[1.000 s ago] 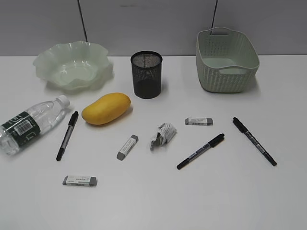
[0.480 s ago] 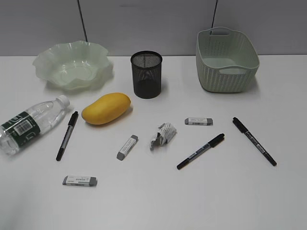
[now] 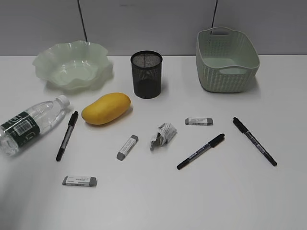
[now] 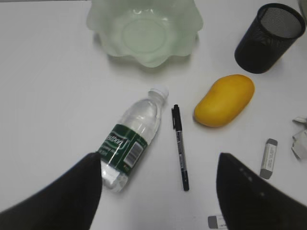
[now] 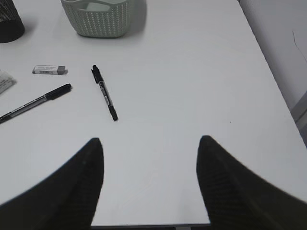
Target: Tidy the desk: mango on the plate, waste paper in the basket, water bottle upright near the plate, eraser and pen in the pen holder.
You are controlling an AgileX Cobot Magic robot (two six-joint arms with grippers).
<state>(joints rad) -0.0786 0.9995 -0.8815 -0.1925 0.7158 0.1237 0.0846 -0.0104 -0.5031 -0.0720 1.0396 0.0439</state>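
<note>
A yellow-orange mango (image 3: 106, 109) lies on its side on the white tabletop (image 3: 158, 196), left of centre, just in front of a pale green plate (image 3: 73, 64) with a wavy rim that sits at the back left. The plate holds nothing. To the mango's left, a clear water bottle (image 3: 29, 122) with a white cap and dark green label lies on its side, cap pointing toward the plate. A black pen (image 3: 66, 135) lies between the bottle and the mango, apart from both.

Behind the mango and to its right stands a black wire-mesh pen holder (image 3: 147, 74), upright. At the back right is a pale green basket (image 3: 226, 60) with perforated sides and cut-out handles.

Near the middle of the tabletop lies a small crumpled waste paper (image 3: 162, 135). A grey eraser (image 3: 127, 147) lies to its left, a second eraser (image 3: 198, 121) to its right, and a third eraser (image 3: 79, 180) sits nearer the front, at the left. Two more pens lie on the right side: a middle pen (image 3: 200, 151) angled beside the paper and a right pen (image 3: 254, 141) further out.

Neither arm shows in the exterior view. In the left wrist view, the left gripper (image 4: 158, 191) hangs above the bottle and the left pen, its fingers (image 4: 72, 196) spread wide and holding nothing. In the right wrist view, the right gripper (image 5: 149, 184) hangs over bare tabletop near the right pen, its fingers (image 5: 230, 191) also spread apart and holding nothing.
</note>
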